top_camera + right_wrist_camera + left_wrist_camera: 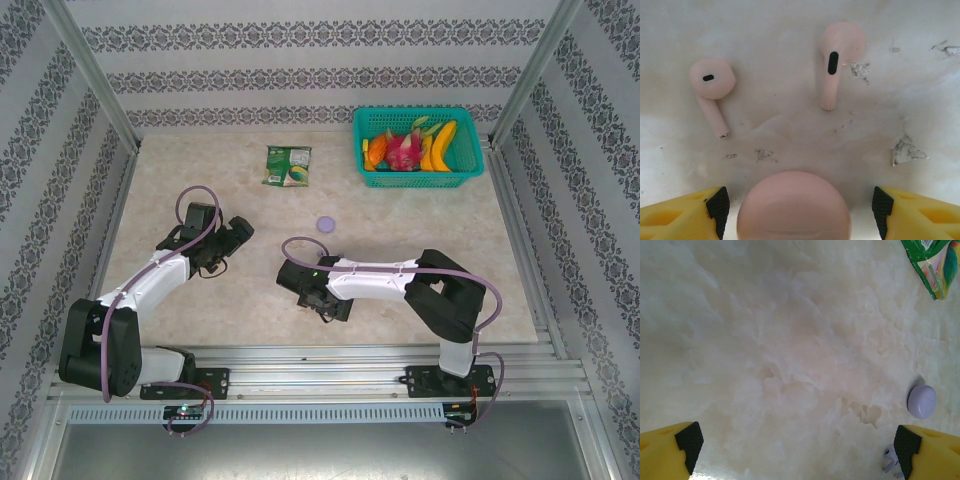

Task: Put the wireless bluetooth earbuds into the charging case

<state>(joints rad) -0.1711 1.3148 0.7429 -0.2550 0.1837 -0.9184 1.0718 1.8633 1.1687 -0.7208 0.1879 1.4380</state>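
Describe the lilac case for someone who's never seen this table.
Find the teal fruit basket at far right, then the green snack packet left of it. Below and between those two in the top view lies the lilac case: small, round and plain, unlike the square printed packet.

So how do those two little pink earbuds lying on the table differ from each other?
The left earbud lies with its stem slanting; the right earbud has a stem running nearly straight. The left earbud's dark mark is a small oval, the right earbud's a longer slot. Both are pale pink and lie on the table, apart, beyond the round pink case.
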